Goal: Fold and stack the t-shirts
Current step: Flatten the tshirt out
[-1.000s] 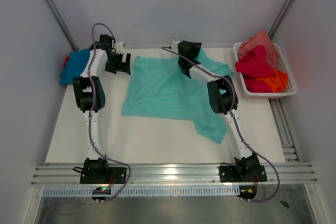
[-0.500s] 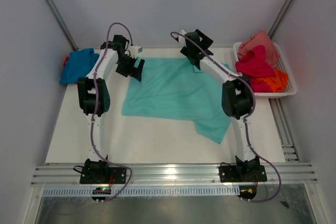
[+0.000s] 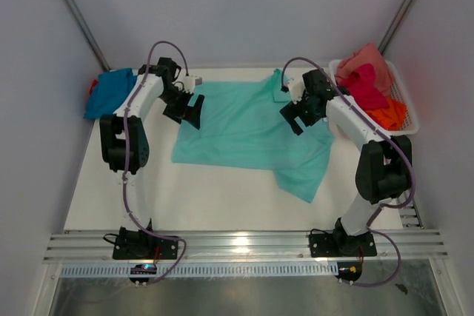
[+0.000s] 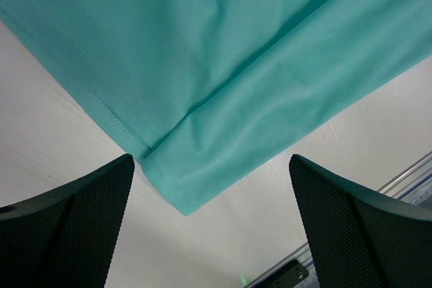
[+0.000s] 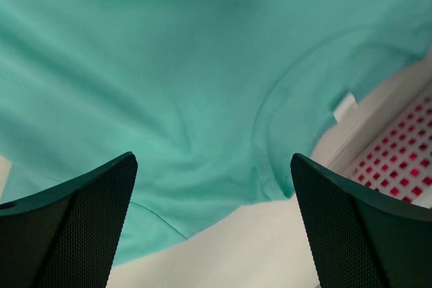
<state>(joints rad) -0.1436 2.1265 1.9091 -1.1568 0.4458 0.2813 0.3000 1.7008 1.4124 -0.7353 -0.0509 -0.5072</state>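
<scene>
1. Teal tee [image 3: 244, 127]: lies spread on the table [image 3: 207, 197], in the middle toward the far edge, between the 2 grippers. 1 loose flap reaches out toward the near right. The collar [image 5: 264, 139] lies at the far right of the cloth, on the basket side, and a white label [image 5: 345, 106] shows inside it.

2. Left gripper [image 3: 191, 111]: wide open, holding nothing. It sits over the far left edge of the teal tee. In the left wrist view, both fingers [image 4: 74, 234] stand far apart. A hemmed, folded-over corner of the cloth lies below and between them, with bare table on either side.

3. Right gripper [image 3: 295, 116]: wide open, holding nothing. It sits over the far right part of the teal tee, near the collar. In the right wrist view, the cloth fills most of the gap below the 2 spread fingers. No cloth is pinched.

4. Other tees: the blue tee [image 3: 111, 92] lies folded at the far left corner of the table, apart from the teal tee. Red cloth [image 3: 92, 86] shows at its left edge.

5. Basket [image 3: 406, 129]: stands at the far right, just beside the teal tee. It holds 3 heaped tees: pink tee [image 3: 366, 57], magenta tee [image 3: 361, 88] and orange tee [image 3: 390, 113].
</scene>
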